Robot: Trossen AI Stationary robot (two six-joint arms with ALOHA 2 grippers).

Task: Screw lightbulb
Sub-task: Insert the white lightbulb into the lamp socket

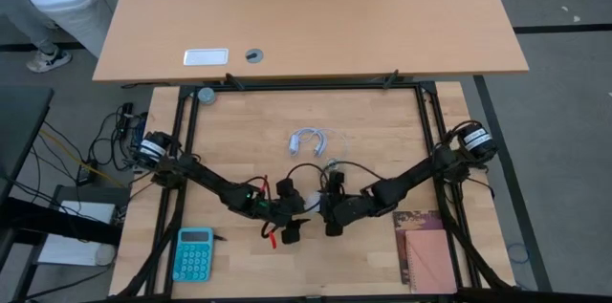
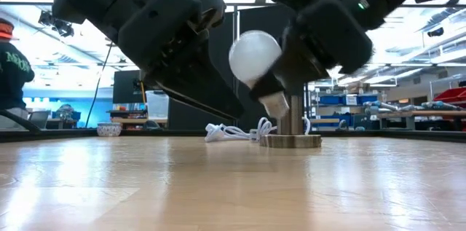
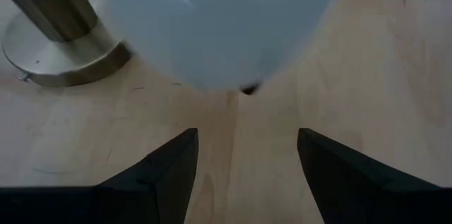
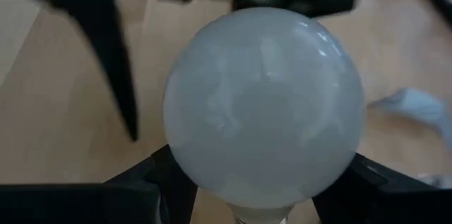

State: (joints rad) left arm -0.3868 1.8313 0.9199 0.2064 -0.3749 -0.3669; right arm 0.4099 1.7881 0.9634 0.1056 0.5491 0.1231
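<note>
1. Right gripper clamps the lightbulb near mid-table; left gripper just beside, released.
2. Low: lightbulb aloft, tilted, screw base toward socket stand.
3. Left wrist: my fingers apart, globe ahead.
4. Right wrist: smooth, fragile glass; grip lightly. White cable lies behind.
</note>
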